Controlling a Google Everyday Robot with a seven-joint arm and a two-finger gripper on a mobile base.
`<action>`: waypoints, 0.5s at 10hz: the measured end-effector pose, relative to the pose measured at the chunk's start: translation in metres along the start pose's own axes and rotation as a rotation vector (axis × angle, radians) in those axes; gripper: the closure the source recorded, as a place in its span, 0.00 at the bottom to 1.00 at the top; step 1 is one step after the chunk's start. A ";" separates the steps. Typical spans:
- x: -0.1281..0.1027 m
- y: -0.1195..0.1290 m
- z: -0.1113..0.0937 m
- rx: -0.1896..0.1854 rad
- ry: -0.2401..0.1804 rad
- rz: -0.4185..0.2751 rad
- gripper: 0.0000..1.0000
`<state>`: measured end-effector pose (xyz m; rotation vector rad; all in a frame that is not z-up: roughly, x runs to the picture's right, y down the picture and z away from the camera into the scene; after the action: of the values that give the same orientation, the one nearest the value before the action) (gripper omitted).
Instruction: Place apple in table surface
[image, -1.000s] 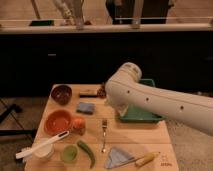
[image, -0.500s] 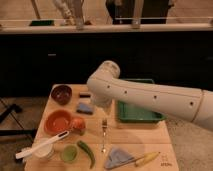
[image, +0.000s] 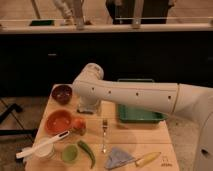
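Camera view: the apple (image: 77, 124) sits toward the tabletop's (image: 137, 140) left edge, touching the orange bowl (image: 56, 121). A grasp coming in off-centre could clip the bowl's rim or send the apple rolling toward the fork (image: 104, 135). The gripper (image: 89, 106) hangs nearer the back edge, beside the dark bowl (image: 62, 93), jaws wide, holding nothing, apart from the apple.

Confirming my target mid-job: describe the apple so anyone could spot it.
On the wooden table, find the wide orange bowl near the left edge. The apple sits at its right rim, in front of the gripper. It is the only small, round, orange-red thing.
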<state>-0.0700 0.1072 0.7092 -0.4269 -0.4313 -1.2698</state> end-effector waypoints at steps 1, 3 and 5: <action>0.001 0.002 0.000 0.000 0.001 0.005 0.38; 0.000 -0.001 0.000 0.002 0.000 0.000 0.38; 0.001 0.001 0.000 0.003 0.001 0.005 0.38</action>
<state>-0.0689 0.1069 0.7098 -0.4243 -0.4313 -1.2642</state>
